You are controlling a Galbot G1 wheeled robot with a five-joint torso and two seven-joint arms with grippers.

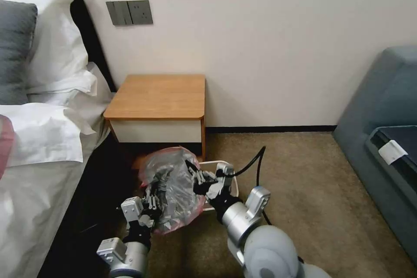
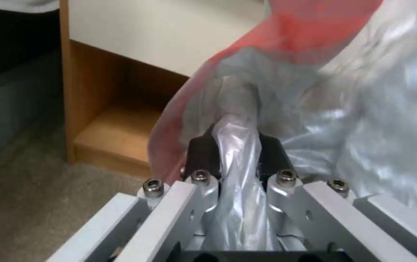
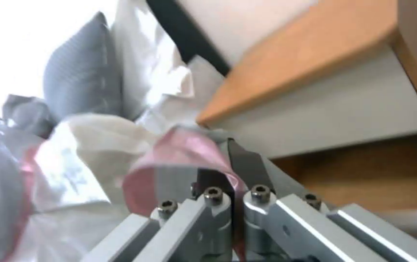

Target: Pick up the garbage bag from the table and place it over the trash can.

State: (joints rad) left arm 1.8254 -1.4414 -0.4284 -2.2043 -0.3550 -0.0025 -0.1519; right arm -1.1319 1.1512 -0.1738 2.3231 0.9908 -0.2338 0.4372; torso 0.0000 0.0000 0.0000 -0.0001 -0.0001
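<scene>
One garbage bag [image 1: 173, 186], grey with a pink rim; one trash can [image 1: 232, 180], mostly hidden behind the bag; one table [image 1: 158, 97]; two grippers, the left gripper [image 1: 153, 203] and the right gripper [image 1: 195, 177], each pinching the bag; one bed [image 1: 39, 173] carrying two white pillows [image 1: 52, 47] and one grey cushion [image 1: 15, 47]; one wall plate [image 1: 129, 12]; one grey sofa [image 1: 382, 139].

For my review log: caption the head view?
Both grippers, left and right, hold the garbage bag over the trash can.
</scene>
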